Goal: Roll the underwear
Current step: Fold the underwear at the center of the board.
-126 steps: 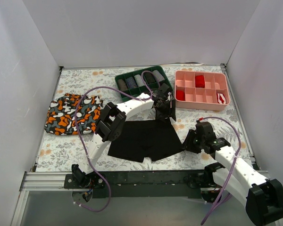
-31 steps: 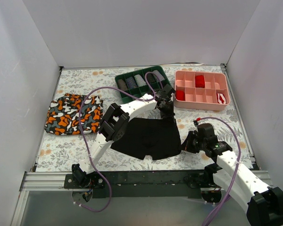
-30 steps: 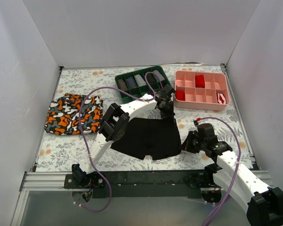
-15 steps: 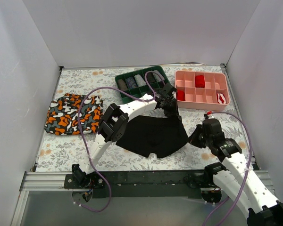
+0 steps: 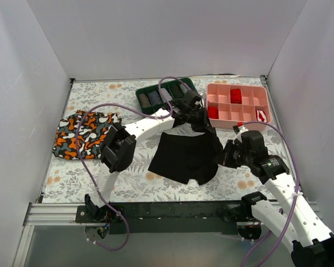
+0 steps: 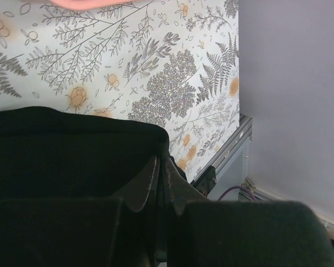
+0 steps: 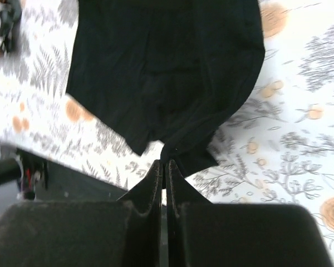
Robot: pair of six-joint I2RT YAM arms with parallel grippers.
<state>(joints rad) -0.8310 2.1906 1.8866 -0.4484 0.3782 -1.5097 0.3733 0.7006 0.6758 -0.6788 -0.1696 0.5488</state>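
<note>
The underwear [image 5: 186, 158] is plain black fabric, held by its right side above the floral table and hanging down to the left. My left gripper [image 5: 207, 130] is shut on its far right edge. My right gripper [image 5: 225, 156] is shut on its near right corner. In the left wrist view the black fabric [image 6: 72, 150] fills the lower left, pinched at the closed fingertips [image 6: 161, 162]. The right wrist view shows the underwear [image 7: 167, 72] spread out beyond my shut gripper [image 7: 164, 164], with one corner caught between the tips.
A camouflage-patterned garment [image 5: 83, 133] lies at the left. A green tray [image 5: 140, 95] of rolled items and a pink compartment tray [image 5: 250, 105] with red pieces stand at the back. White walls close in three sides. The metal rail [image 5: 167, 210] runs along the near edge.
The underwear lay flat on the table before. Both grippers have risen with its right side, and the fabric has shifted right and bunched.
</note>
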